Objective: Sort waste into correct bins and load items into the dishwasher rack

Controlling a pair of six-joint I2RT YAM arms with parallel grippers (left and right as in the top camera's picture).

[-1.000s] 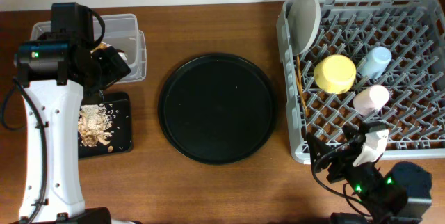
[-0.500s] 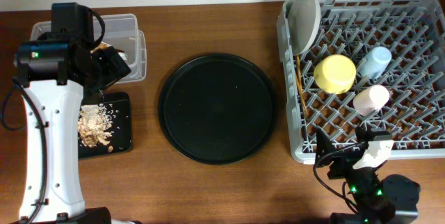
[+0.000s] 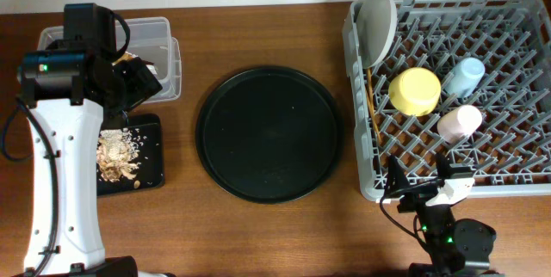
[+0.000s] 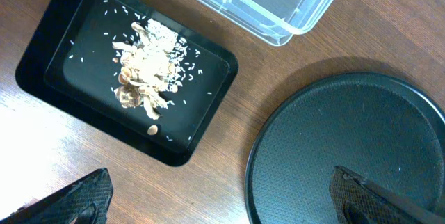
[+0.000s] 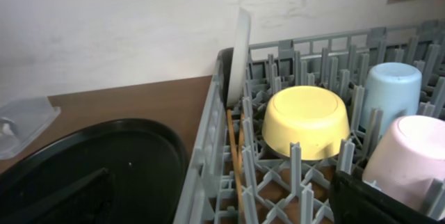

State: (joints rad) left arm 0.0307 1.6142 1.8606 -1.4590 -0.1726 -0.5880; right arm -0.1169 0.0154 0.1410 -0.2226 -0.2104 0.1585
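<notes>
The grey dishwasher rack (image 3: 366, 182) on the right holds an upright grey plate (image 3: 379, 26), an upturned yellow bowl (image 3: 414, 90), a light-blue cup (image 3: 463, 76), a pink cup (image 3: 459, 123) and chopsticks (image 3: 372, 96). My right gripper (image 3: 426, 189) hovers open and empty at the rack's front-left corner. Its wrist view looks over the rack wall (image 5: 205, 154) at the bowl (image 5: 306, 120). Beige food scraps (image 4: 146, 64) lie in the shallow black tray (image 4: 42, 64), next to the clear tub (image 4: 292, 15). Above that tray, my left gripper (image 4: 222, 203) is open and empty.
A large round black tray (image 3: 269, 133) lies mid-table between the bins and the rack, with nothing on it. The left arm's white body (image 3: 60, 182) runs along the table's left side. A wall stands behind the table.
My right gripper has come down a little at the rack's front-left corner. The left arm and all objects have stayed still.
</notes>
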